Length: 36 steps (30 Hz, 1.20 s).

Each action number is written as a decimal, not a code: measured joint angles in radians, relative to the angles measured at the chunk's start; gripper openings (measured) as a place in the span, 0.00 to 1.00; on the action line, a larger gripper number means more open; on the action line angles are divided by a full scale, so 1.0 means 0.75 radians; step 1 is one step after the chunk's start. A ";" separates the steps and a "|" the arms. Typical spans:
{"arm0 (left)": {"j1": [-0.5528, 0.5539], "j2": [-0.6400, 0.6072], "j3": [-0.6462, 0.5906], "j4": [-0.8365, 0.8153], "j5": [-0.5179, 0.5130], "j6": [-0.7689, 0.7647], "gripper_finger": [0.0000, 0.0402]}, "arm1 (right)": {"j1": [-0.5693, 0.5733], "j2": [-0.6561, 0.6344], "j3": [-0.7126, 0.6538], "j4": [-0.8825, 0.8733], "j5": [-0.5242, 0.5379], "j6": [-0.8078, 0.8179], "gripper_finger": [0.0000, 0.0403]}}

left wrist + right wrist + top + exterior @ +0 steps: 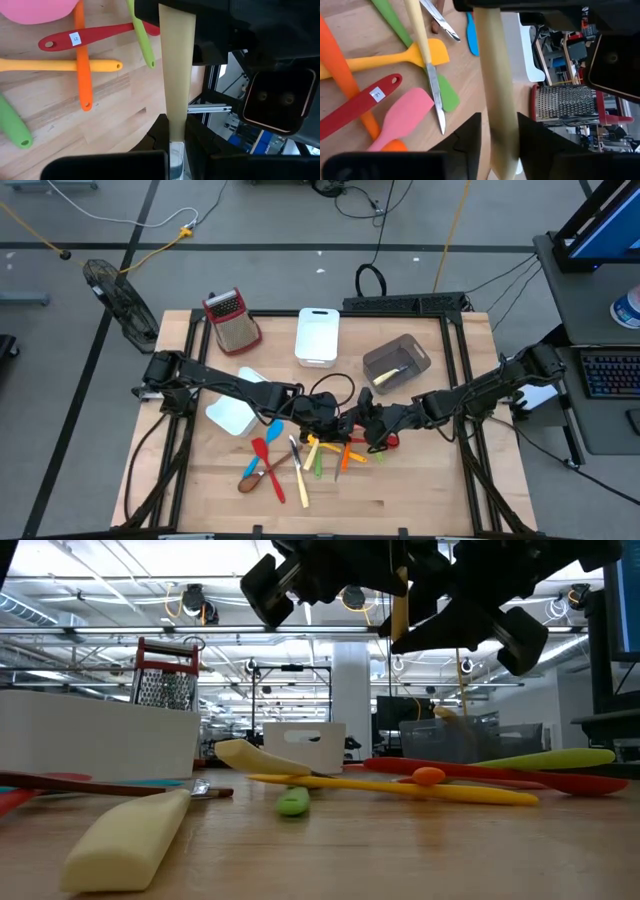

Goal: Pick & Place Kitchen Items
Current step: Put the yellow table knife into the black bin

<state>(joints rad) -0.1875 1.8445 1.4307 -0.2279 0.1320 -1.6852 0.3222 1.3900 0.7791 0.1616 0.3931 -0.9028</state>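
A long cream utensil [176,65] spans the gap between my two grippers above the table's middle. My left gripper [176,145] is shut on one end and my right gripper [501,147] is closing on the other. They meet over the pile in the high view, left gripper [333,417] and right gripper [369,423]. Below them lie loose utensils flat on the wood: red [95,36], orange [83,60], yellow [60,65], green [142,35], pink [402,117], blue [471,27] and a metal-bladed knife [434,90]. My left gripper pinches the cream utensil's narrow end [176,127] between its two fingers, which lie along it. The utensil is lifted clear of the table. My right gripper has the utensil's other end [501,127] between its two fingers, also lying along it, coming from the opposite side.
A white bin [318,335] and a grey bin [396,363] stand at the far middle, and the red-handled grater [232,320] at the far left. Another white bin [233,412] lies under my left arm. More utensils [270,465] lie toward the near edge.
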 joint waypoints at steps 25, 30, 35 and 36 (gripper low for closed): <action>0.014 -0.002 0.000 -0.004 -0.080 0.049 0.23 | 0.000 0.000 0.000 -0.060 0.005 0.137 0.11; 0.018 -0.002 0.000 -0.004 -0.104 0.062 0.31 | 0.000 0.000 0.000 -0.081 0.004 0.144 0.11; 0.035 -0.002 0.000 -0.005 -0.121 0.128 0.38 | 0.000 0.000 0.000 -0.103 0.004 0.144 0.11; 0.037 -0.002 0.000 -0.006 -0.121 0.142 0.40 | 0.000 0.000 0.000 -0.112 0.006 0.144 0.11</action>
<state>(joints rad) -0.1595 1.8427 1.4307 -0.2325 0.0410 -1.5784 0.3222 1.3899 0.7788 0.0777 0.3980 -0.7948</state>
